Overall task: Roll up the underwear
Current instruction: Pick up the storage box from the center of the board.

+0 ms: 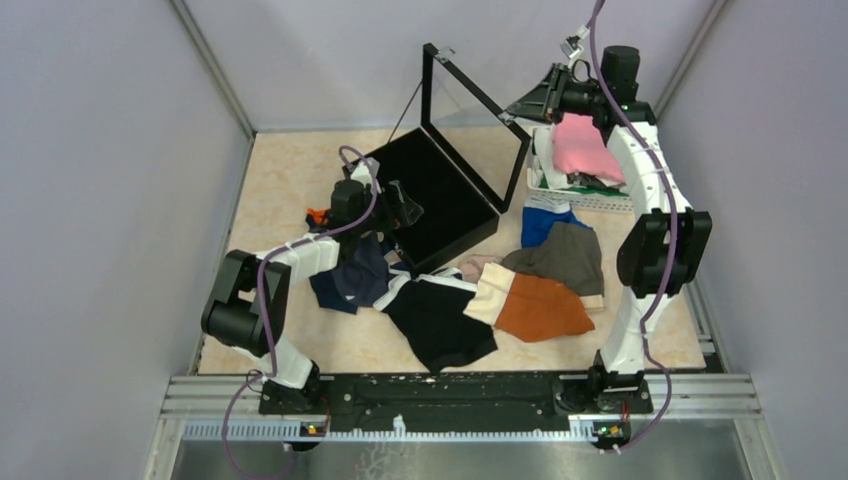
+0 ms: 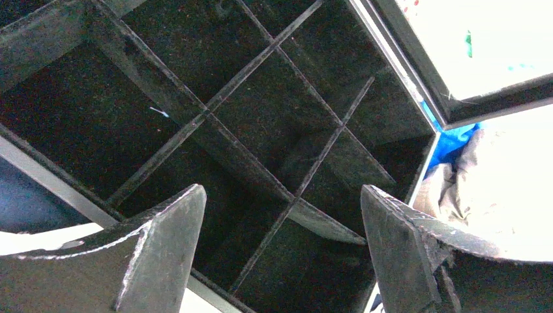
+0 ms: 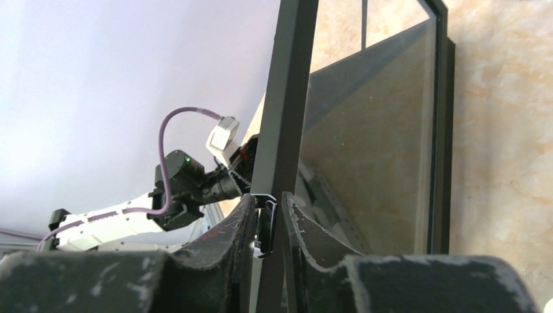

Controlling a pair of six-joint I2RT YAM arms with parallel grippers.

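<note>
Several underwear lie on the table: a black pair with white waistband (image 1: 440, 318), a rust-orange pair (image 1: 540, 306), a grey pair (image 1: 562, 256), a royal blue pair (image 1: 545, 222) and a navy pair (image 1: 352, 277). A black divided box (image 1: 440, 195) stands open. My left gripper (image 1: 400, 207) is open and empty, hovering over the box's compartments (image 2: 261, 117); in the left wrist view, the left gripper (image 2: 280, 195) has its jaws wide apart. My right gripper (image 1: 522, 110) is shut on the frame of the raised glass lid (image 1: 470, 100), at a small metal clasp (image 3: 264, 225); the right wrist view shows this gripper (image 3: 267, 199).
A white basket (image 1: 570, 200) at the back right holds a pink folded cloth (image 1: 585, 145) and white items. Grey walls close in the table on both sides. Blue fabric (image 2: 450, 140) shows past the box's corner. The left arm (image 3: 176, 189) shows beyond the lid.
</note>
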